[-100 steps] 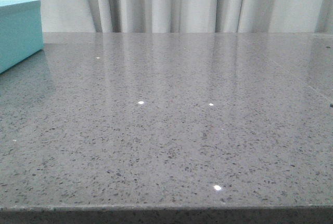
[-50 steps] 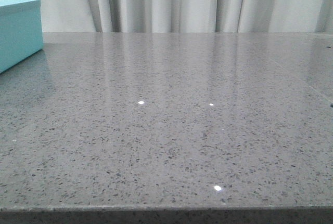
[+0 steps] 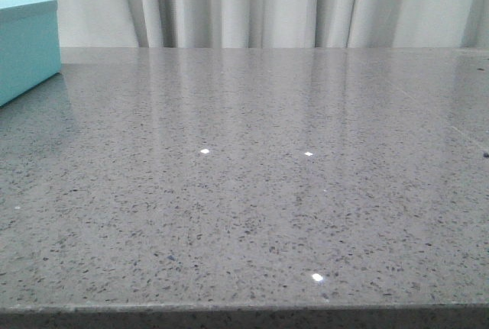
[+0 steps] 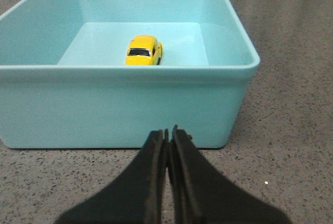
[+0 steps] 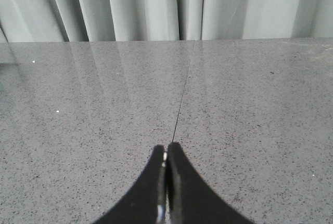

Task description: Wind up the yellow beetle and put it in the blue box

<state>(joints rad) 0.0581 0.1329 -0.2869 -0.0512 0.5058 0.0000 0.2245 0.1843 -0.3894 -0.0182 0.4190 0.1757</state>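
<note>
Left wrist view, glossy rounded yellow beetle (image 4: pixel 143 50) inside smooth blue box (image 4: pixel 125 104)

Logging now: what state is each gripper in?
Left gripper: closed, empty, outside the light turquoise box.
Right gripper: closed, empty.

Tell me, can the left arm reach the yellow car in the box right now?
Probably yes, but not straight ahead. The car sits on the floor of the open box, with no lid over it. The left gripper is shut and outside the near wall, so it would need to rise over the rim, open, then come down.
</note>
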